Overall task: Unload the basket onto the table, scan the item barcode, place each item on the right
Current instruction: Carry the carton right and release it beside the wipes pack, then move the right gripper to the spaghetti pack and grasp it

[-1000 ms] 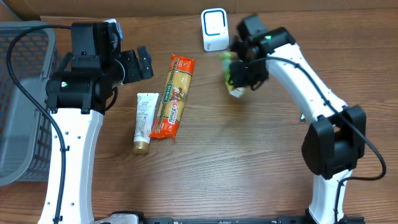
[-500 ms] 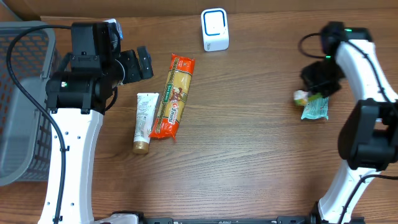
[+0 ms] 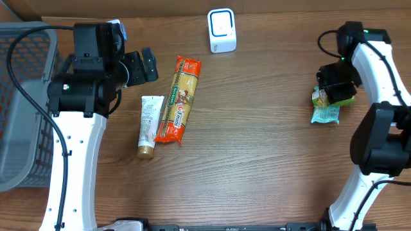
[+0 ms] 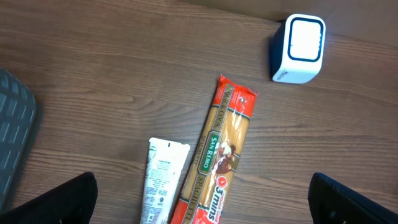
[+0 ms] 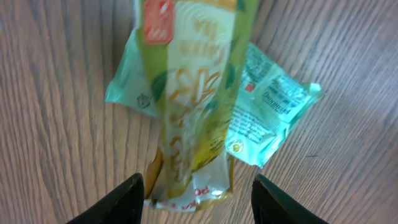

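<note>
Wooden tabletop [image 3: 257,167], right edge: the yellow-green packet [image 5: 193,112] lies over a teal sachet [image 5: 273,118], its long axis running straight out between the spread fingers of the right pincer [image 5: 199,199]; its print is blurred. Left pincer [image 4: 208,199] gapes wide above a "San Remo" spaghetti pack [image 4: 221,162].

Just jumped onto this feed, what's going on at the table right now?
The right tool stands open around a green-and-yellow packet, which lies partly across a teal packet at the right side of the table, well away from the white scanner at the back. The left tool is open and hangs above the pasta packet and the tube, touching neither. A grey basket sits at the far left.
</note>
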### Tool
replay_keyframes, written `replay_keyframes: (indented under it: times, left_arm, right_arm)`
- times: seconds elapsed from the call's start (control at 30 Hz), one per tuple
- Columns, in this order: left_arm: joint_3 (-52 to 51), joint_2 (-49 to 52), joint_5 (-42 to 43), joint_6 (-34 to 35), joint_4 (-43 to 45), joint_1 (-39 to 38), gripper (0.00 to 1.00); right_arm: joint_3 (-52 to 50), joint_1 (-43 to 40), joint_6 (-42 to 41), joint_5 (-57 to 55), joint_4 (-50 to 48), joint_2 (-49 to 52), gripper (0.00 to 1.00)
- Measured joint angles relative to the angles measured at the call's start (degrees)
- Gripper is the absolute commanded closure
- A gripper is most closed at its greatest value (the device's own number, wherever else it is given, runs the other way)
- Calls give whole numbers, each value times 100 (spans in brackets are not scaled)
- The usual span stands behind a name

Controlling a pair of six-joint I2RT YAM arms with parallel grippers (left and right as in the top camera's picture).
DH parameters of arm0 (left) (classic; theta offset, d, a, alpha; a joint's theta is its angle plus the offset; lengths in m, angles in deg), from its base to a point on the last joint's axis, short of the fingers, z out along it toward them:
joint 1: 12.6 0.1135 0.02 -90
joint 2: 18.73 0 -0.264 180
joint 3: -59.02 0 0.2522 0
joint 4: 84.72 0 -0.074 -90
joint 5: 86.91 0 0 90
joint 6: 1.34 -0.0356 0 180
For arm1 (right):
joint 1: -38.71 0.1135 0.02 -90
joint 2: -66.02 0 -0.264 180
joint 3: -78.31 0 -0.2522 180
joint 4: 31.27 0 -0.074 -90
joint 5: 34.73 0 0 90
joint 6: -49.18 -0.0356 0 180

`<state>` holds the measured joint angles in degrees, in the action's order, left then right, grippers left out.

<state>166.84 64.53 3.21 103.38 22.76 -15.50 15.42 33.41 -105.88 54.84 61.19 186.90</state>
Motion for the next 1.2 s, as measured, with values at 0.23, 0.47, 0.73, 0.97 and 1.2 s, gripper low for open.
replay_keyframes:
  times: [0.23,0.47,0.73,0.97,1.2]
  left_arm:
    - [0,0,0,0,0,0,0]
    - [0,0,0,-2,2,0,0]
    - [0,0,0,0,0,0,1]
    - [0,0,0,-2,0,0,0]
    - [0,0,0,0,0,0,0]
  right_arm:
    - [313,208,649,-42,109,0,0]
    - [1025,1069,1770,442,-422,-70,0]
    - [1025,2798,2004,942,-1650,-4,0]
    - [1021,4028,1779,1003,-2839,511,0]
    - [1014,4492,1705,896,-3414,1209,0]
